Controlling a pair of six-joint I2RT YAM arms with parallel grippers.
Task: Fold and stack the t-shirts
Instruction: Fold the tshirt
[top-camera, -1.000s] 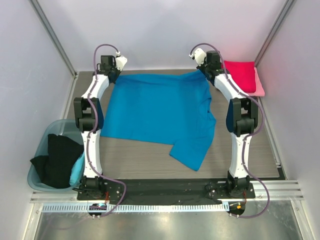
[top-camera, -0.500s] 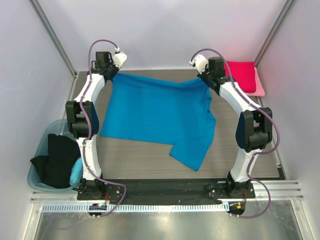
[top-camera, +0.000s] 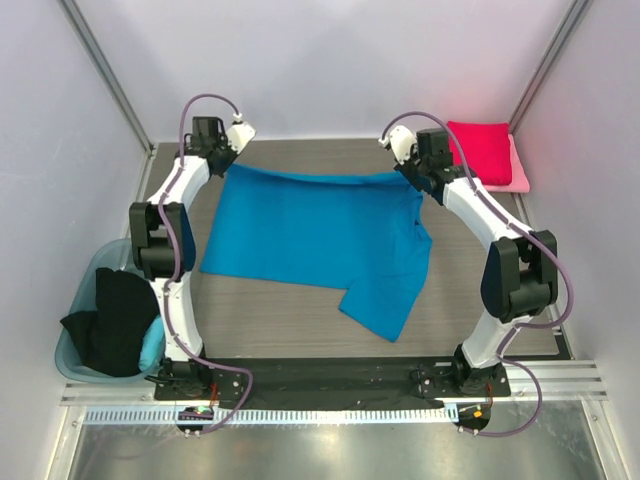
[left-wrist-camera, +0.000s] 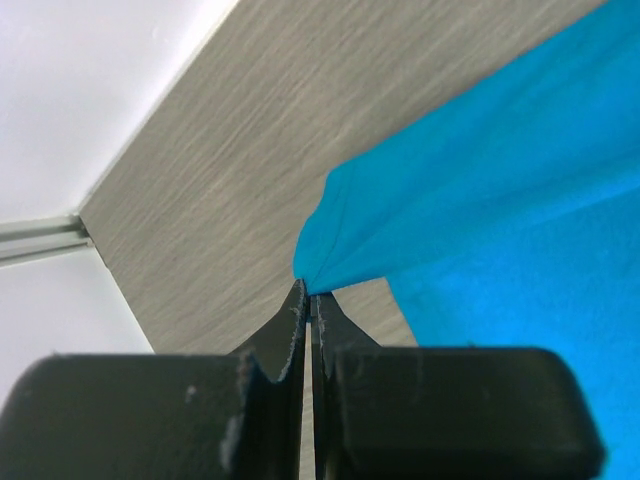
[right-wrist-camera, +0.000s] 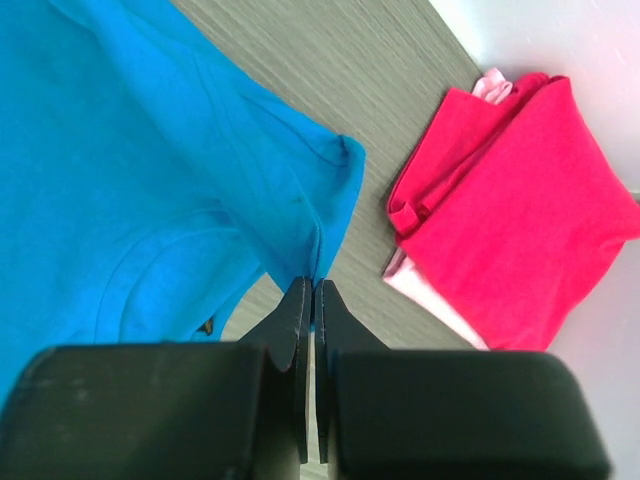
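The bright blue t-shirt (top-camera: 320, 235) lies spread across the table, its far edge lifted. My left gripper (top-camera: 222, 152) is shut on its far left corner (left-wrist-camera: 330, 240). My right gripper (top-camera: 412, 170) is shut on its far right corner (right-wrist-camera: 310, 210). A folded crimson t-shirt (top-camera: 480, 150) rests on a pale pink one (top-camera: 520, 172) at the back right; both show in the right wrist view, crimson (right-wrist-camera: 520, 220) over pink (right-wrist-camera: 430, 295). A black t-shirt (top-camera: 115, 320) lies in the teal tub.
The translucent teal plastic tub (top-camera: 90, 280) stands at the left edge, holding the black shirt and a light blue cloth (top-camera: 155, 340). White walls close the back and sides. Bare wood-grain table (top-camera: 290, 320) shows in front of the blue shirt.
The right gripper has carried the blue shirt's far edge toward the near side, so the far edge now sits further from the back wall. Both arms' elbows have swung outward.
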